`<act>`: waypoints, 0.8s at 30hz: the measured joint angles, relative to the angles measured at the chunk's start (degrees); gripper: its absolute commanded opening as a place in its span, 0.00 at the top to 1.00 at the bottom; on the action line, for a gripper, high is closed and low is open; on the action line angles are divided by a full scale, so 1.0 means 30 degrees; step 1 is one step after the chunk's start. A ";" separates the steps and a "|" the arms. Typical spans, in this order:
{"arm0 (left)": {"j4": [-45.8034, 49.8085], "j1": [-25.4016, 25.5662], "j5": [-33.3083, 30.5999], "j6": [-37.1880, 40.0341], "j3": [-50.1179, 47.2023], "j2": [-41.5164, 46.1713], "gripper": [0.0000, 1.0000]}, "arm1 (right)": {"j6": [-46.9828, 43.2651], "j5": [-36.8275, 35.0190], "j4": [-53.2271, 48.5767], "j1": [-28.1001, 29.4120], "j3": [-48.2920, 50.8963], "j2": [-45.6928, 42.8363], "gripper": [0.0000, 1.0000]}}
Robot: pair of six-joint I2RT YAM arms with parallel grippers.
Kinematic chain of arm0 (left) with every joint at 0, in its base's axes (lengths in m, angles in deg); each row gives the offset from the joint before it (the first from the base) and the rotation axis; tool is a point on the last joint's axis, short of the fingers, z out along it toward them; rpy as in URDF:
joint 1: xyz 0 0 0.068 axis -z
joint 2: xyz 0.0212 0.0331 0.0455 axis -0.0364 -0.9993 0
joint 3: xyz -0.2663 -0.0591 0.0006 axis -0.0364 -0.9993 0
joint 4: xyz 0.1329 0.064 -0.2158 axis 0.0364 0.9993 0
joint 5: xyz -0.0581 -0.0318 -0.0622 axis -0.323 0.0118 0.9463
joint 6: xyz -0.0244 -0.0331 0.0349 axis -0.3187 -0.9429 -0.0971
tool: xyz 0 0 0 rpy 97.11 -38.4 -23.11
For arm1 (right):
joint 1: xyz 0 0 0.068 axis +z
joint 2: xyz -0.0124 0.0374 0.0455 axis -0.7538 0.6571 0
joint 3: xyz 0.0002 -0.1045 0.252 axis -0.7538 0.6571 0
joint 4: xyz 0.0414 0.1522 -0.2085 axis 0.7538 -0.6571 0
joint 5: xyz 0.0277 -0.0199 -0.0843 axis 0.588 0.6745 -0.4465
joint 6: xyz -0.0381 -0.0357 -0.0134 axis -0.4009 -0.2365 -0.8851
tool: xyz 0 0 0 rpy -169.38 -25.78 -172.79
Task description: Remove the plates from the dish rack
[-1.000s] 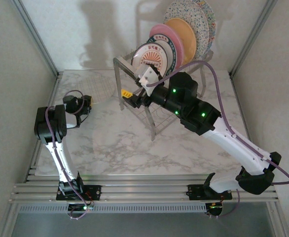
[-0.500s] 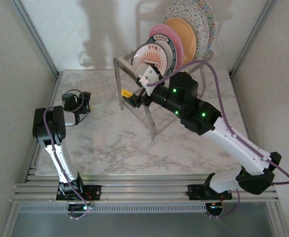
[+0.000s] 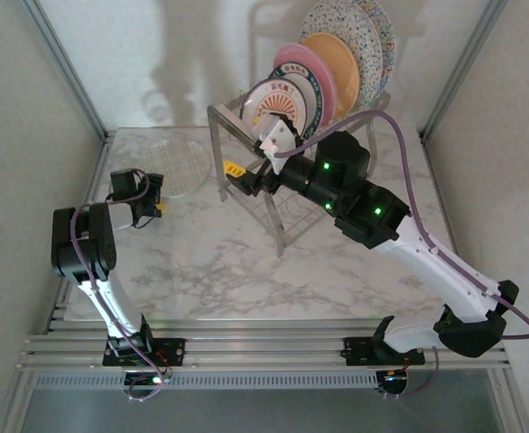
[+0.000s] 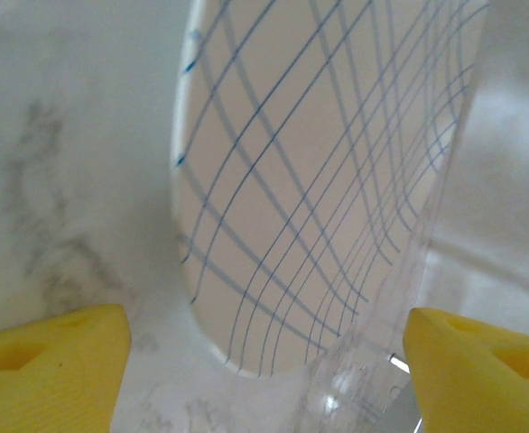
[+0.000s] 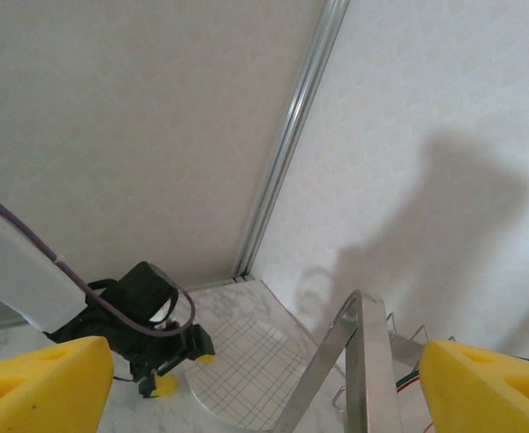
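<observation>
Checked plate point(image 3: 176, 162) lies flat on the worktop point(image 3: 210, 262), just beyond the left hand point(image 3: 153, 202), which stands wide and empty. Farther back, the right hand point(image 3: 251, 155), likewise wide and empty, is nearer the rack point(image 3: 281, 221); its plates point(image 3: 292, 95) stand on edge just behind that hand, faces toward it.

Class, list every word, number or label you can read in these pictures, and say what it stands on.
None can be read.
Sunburst plates: dark marks above the sunburst, too small to read.
Grid plate: blue lines, no words.
</observation>
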 measured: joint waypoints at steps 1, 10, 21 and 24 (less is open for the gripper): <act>0.0350 0.0000 -0.0015 -0.0022 -0.0182 0.0335 0.19 | -0.0044 -0.0058 0.0007 0.0000 -0.0044 -0.0044 0.11; 0.3264 0.0255 -0.1428 -0.0663 -0.1013 0.5238 0.19 | -0.1545 -0.2076 0.0029 -0.0714 -0.2229 -0.0138 0.11; 0.5464 0.3730 -0.5464 0.0554 0.2958 1.0797 0.19 | 0.2579 -0.3759 0.0714 -1.0302 -0.3439 -0.0925 0.11; 0.5523 0.4619 -0.6003 0.1617 0.4430 1.1249 0.19 | 0.4539 -0.3206 0.0678 -1.3100 -0.3672 -0.0721 0.12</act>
